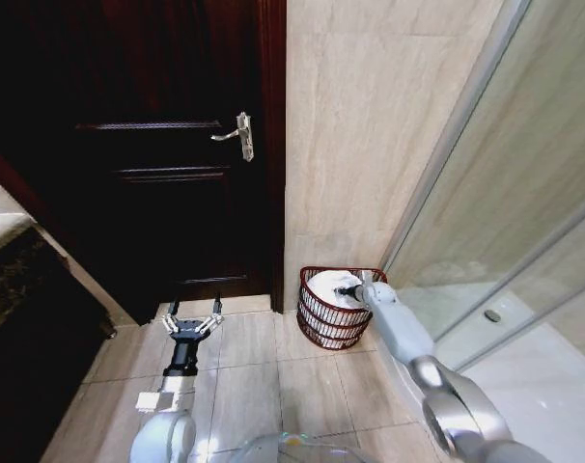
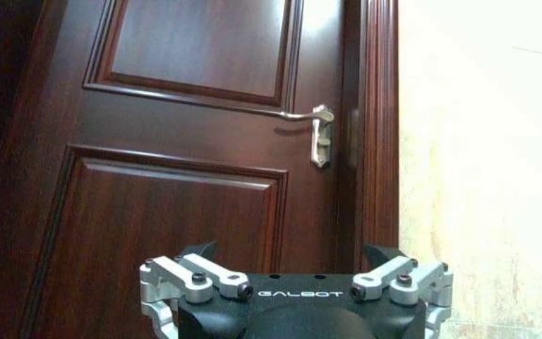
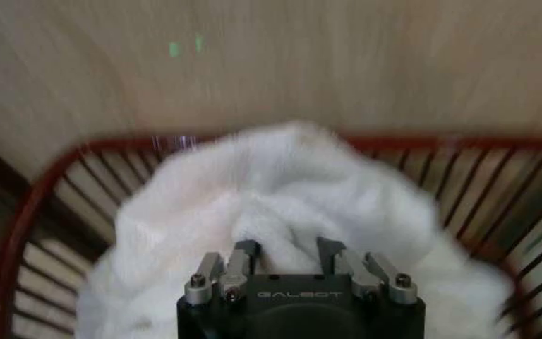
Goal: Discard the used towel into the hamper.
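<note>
Opening to let go of the white towel [image 3: 271, 205], right gripper [image 3: 285, 248] down inside the red wire hamper [image 1: 339, 307].

Spread wide open and holding nothing, left gripper [image 1: 193, 323] low over the tile floor [image 1: 264, 381], facing the dark wooden door [image 2: 186, 141] with its silver handle [image 2: 316, 131]. Sitting on the floor in the corner, hamper against the tan wall [image 1: 370, 125], just beside the glass shower door [image 1: 505, 193]. Piled up in the hamper, towel puffed above the rim. Looks like the drop-off step, almost done. Next move likely: finish letting go of the towel, then lift straight up, careful not to bump the thin wires or drag the towel back out. Counted: one towel, one hamper, two grippers, one door, one handle.
</note>
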Motion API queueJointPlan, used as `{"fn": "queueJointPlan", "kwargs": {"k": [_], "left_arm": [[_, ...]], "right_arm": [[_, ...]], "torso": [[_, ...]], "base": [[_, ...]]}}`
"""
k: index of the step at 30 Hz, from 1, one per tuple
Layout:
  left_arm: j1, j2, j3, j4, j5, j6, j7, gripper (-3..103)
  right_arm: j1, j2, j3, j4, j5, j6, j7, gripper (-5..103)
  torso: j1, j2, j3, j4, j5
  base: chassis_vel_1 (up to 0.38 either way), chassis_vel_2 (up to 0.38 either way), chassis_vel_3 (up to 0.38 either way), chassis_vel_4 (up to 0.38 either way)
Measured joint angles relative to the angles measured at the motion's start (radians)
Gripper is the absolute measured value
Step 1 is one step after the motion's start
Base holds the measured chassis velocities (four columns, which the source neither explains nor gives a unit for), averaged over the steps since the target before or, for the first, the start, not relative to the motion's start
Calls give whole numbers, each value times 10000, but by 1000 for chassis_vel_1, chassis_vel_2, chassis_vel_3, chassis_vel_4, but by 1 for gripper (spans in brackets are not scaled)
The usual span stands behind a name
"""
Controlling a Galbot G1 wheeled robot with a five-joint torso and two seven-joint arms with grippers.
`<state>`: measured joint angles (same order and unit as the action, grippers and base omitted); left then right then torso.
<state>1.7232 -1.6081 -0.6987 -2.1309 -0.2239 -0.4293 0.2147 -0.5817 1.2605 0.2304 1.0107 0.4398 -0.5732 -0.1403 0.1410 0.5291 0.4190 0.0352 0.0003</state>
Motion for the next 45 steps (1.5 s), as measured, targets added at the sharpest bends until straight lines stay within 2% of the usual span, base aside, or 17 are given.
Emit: {"fn": "queueJointPlan", "kwargs": {"k": [2,4,5,7,11,12,13,14,15,18,19,22,27,29,31,36,45], "left_arm": [[-40,-1,10,26,26,-1,-1,100],[-51,1,21,36,29,-2,-1,100],[-79,1,45,56,30,-8,-1,100],[-102,-2,59,68,31,-17,-1,100],[-149,-1,92,71,14,-51,10,100],[-149,-1,92,71,14,-51,10,100],[-148,1,93,65,-1,-57,13,100],[-146,-1,78,37,-57,-63,14,100],[-146,-1,78,37,-57,-63,14,100],[-206,1,51,52,-156,-56,-62,100],[-206,1,51,52,-156,-56,-62,100],[-290,-2,88,258,-155,-26,-87,100],[-413,-1,111,499,-143,56,-88,100],[-502,0,113,624,-58,147,-92,100],[-556,0,112,657,-21,247,-93,100],[-714,-1,111,714,-10,420,-99,100],[-787,0,158,746,0,488,-69,100]], "right_arm": [[-728,-361,135,1661,360,200,737,56],[-934,-453,169,2070,473,234,929,56],[-1241,-587,233,2659,637,275,1168,67],[-1481,-680,281,3092,733,298,1350,67],[-2381,-939,470,4523,874,664,2100,89],[-2381,-939,470,4523,874,664,2100,89],[-2595,-953,555,4805,872,832,2217,89],[-3067,-953,719,5309,848,1322,2434,97],[-3067,-953,719,5309,848,1322,2434,97],[-4270,-730,1293,6325,237,3160,2656,100],[-4270,-730,1293,6325,237,3160,2656,100],[-5396,-299,1863,7215,-317,4047,2875,100],[-6696,249,2404,8283,-818,4464,3003,100],[-7491,608,2829,8904,-1524,4717,2836,100],[-7849,733,3016,9213,-1749,4852,2761,100],[-8331,794,3255,9605,-2094,5187,2758,100],[-8618,779,3320,9859,-2122,5095,2733,100]], "torso": [[-1,1,-3,4,-6],[-1,1,-3,3,-4],[-1,0,-4,3,-2],[-1,1,-4,4,-3],[-1,1,-4,7,-4],[-1,1,-4,7,-4],[0,0,-4,9,-4],[-1,1,-4,8,-4],[-1,1,-4,8,-4],[-2,2,-6,5,-4],[-2,2,-6,5,-4],[-2,2,-5,5,-5],[-2,3,-6,5,-4],[-2,3,-5,1,-3],[-3,4,-6,2,-6],[-3,4,-5,6,-5],[-3,4,-4,6,-4]], "base": [[0,0,0,0],[0,0,0,0],[0,0,0,0],[0,0,0,0],[0,0,0,0],[0,0,0,0],[0,0,0,0],[0,0,0,0],[0,0,0,0],[0,0,0,0],[0,0,0,0],[0,0,0,0],[0,0,0,0],[0,0,0,0],[0,0,0,0],[0,0,0,0],[-11,13,12,-13]]}}
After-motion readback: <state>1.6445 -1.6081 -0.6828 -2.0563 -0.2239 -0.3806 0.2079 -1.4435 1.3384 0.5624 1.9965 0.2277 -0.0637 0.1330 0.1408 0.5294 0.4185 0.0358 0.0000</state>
